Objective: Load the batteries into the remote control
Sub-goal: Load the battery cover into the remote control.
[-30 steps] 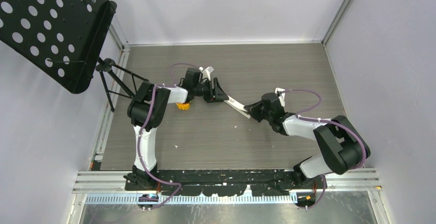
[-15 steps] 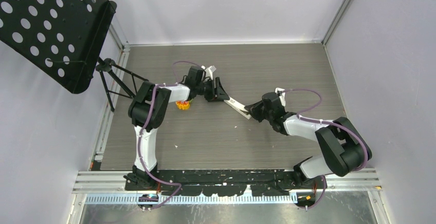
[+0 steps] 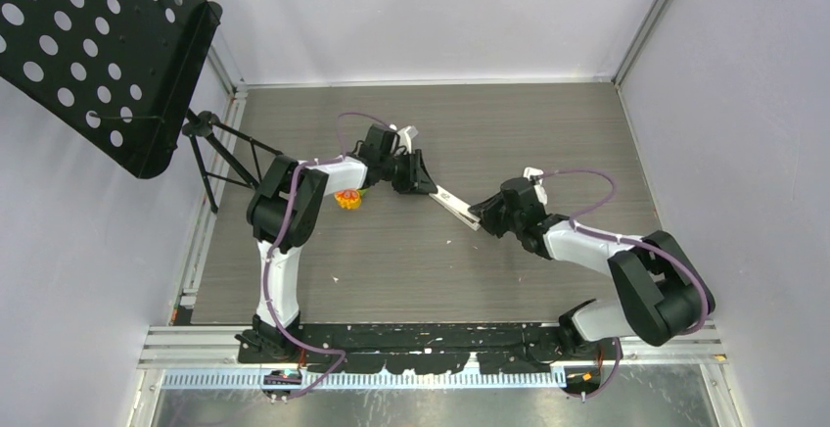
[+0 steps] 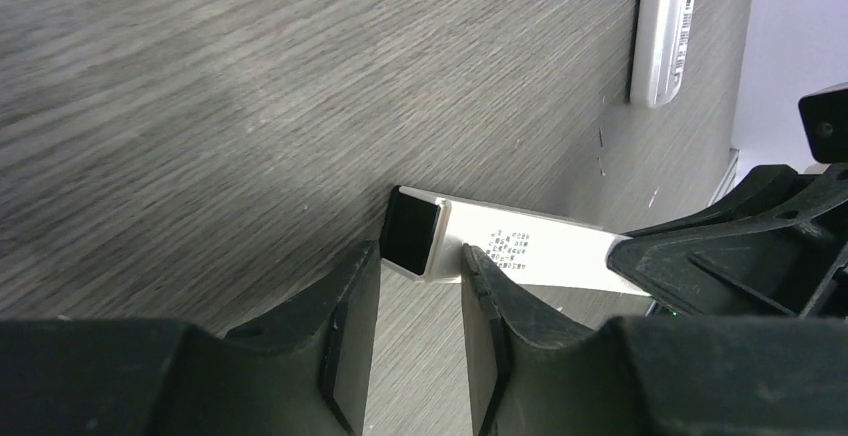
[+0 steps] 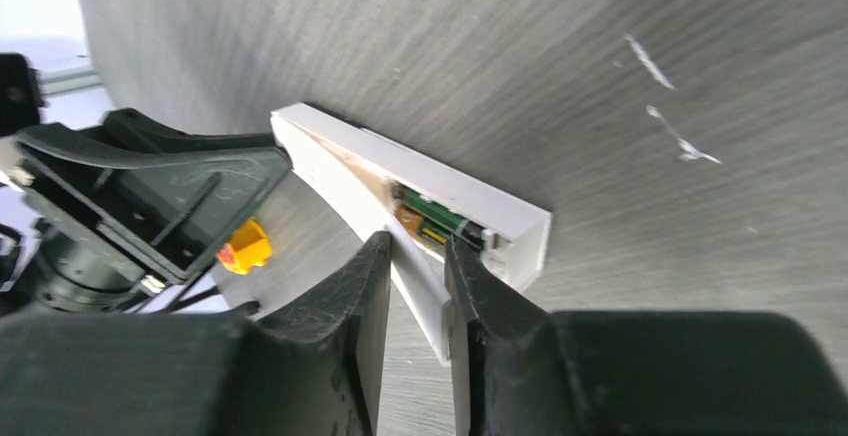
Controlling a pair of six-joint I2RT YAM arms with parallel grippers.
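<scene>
The white remote control (image 3: 455, 203) lies slanted mid-table between my two grippers. In the right wrist view its back (image 5: 440, 191) is open, and a dark green battery (image 5: 443, 222) with a brownish end lies in the compartment. My right gripper (image 5: 417, 246) is open, straddling the thin white side wall of the remote (image 5: 418, 281), with a gap at its left finger. My left gripper (image 4: 418, 256) stands open at the remote's other end, its tips either side of the black end face (image 4: 412, 235). I cannot tell whether they touch it.
An orange-and-green toy (image 3: 347, 198) sits beside the left arm. A black perforated music stand (image 3: 98, 45) hangs over the far left corner. Grey walls close in the table.
My right gripper's jaws have opened from shut. The left gripper's jaws have narrowed, and the left arm has shifted slightly toward the back, uncovering more of the toy. The remote has stayed put.
</scene>
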